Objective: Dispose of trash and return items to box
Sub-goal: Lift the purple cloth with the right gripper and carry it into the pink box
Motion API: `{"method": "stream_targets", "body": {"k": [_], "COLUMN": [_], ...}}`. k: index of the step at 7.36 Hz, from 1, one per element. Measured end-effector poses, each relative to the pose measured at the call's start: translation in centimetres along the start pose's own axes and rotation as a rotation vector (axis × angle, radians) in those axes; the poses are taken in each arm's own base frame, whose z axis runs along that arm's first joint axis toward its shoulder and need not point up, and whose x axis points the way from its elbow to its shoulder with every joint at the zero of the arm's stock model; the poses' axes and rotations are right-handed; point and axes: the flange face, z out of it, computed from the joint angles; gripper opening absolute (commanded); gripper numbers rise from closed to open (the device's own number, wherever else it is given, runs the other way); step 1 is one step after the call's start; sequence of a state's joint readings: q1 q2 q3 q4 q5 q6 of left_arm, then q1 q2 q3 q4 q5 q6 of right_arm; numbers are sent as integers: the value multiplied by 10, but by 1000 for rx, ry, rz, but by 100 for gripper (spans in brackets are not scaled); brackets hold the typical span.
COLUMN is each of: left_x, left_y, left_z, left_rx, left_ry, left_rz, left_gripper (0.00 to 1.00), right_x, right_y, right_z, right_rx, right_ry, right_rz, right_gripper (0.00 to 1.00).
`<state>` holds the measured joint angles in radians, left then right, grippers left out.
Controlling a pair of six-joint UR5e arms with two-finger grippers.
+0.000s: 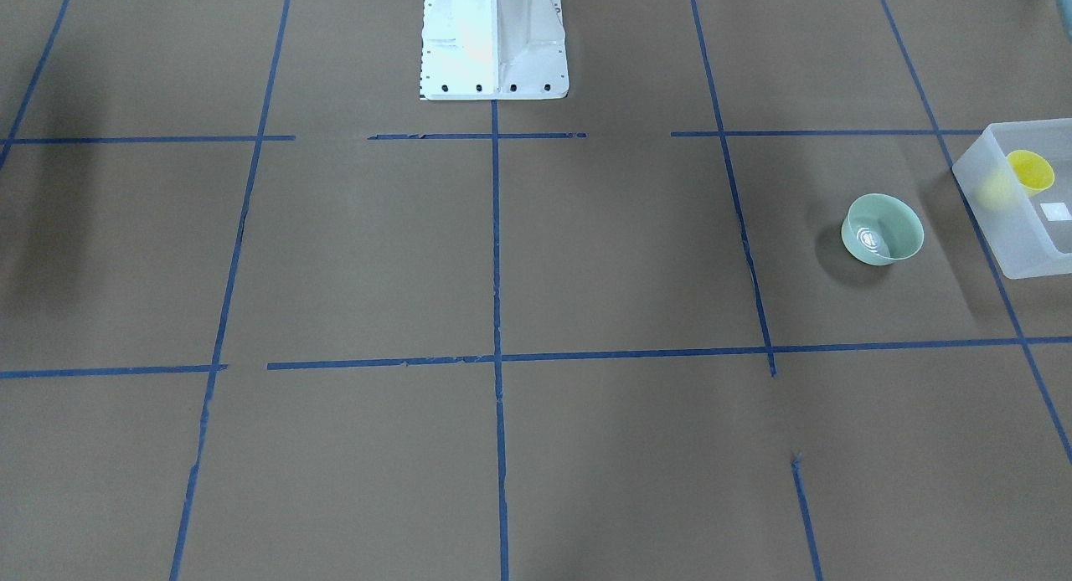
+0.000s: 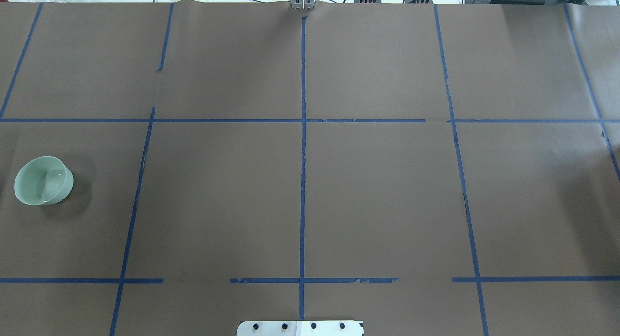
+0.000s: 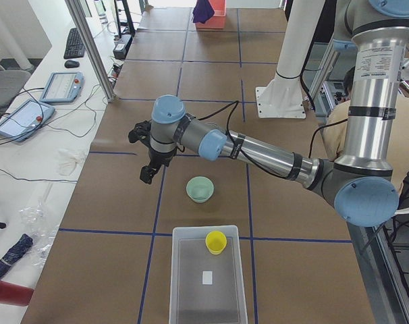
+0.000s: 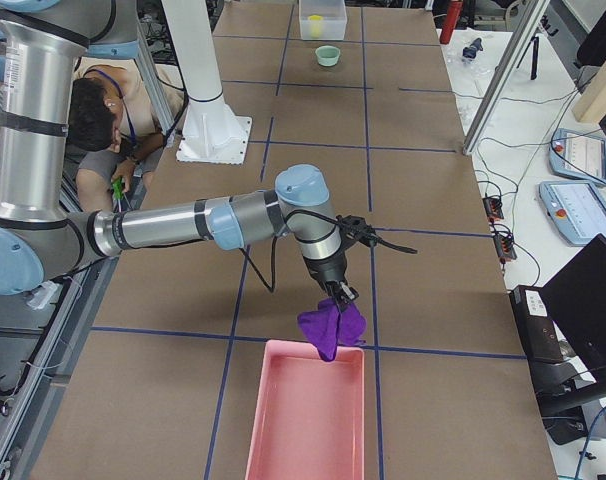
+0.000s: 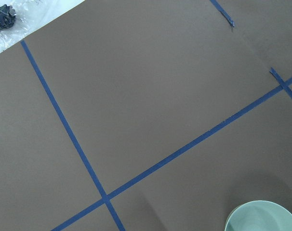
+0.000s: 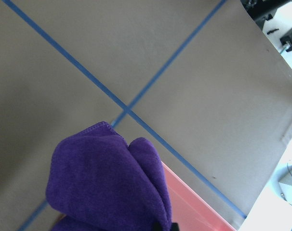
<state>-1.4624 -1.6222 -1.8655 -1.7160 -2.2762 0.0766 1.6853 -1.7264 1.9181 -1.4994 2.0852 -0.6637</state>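
Observation:
The pale mint-green bowl (image 1: 882, 229) stands upright on the brown table, beside the frosted box (image 1: 1017, 238); it also shows in the overhead view (image 2: 43, 181) and the left wrist view (image 5: 261, 216). The yellow cup (image 1: 1028, 171) stands inside the box. My left gripper (image 3: 147, 175) hangs above the table a little beyond the bowl (image 3: 200, 189); it is open. My right gripper (image 4: 338, 295) holds a purple cloth (image 4: 331, 325) over a pink tray (image 4: 303, 420). The cloth (image 6: 112, 178) fills the lower right wrist view.
The white robot base (image 1: 494, 37) stands at the table's middle edge. A person (image 4: 103, 120) sits behind the robot. Blue tape lines grid the brown table. Tablets and cables lie on the white bench (image 3: 29, 115) past the table's far edge.

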Motion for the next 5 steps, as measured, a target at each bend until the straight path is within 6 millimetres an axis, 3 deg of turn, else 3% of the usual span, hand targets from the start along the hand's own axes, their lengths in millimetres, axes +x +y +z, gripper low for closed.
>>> {"method": "stream_targets", "body": {"k": [1,2,3,4,5], "left_x": [8,16,25,36,48], "left_y": [-6,-10,-14,-18,-21], "left_z": [-4,-6,-5,-3,4], "left_rx": [12,19,25,31,33], "left_ry": [1,5,-2,-16,-18], "left_rz": [-31,-39,-28,-3,4], "left_gripper": [100,100,100,100,98], "right_x": [27,35,35,26,6], "right_y": [32,57,65,56,26], "right_z": [1,12,19,23,23], "right_rx": [-30,-52,-36,19,74], "right_ry": [-8,-31,-66,-136,-219], "right_rz": [-31,-14,75,229,390], "right_gripper": [100,100,100,100,100]}}
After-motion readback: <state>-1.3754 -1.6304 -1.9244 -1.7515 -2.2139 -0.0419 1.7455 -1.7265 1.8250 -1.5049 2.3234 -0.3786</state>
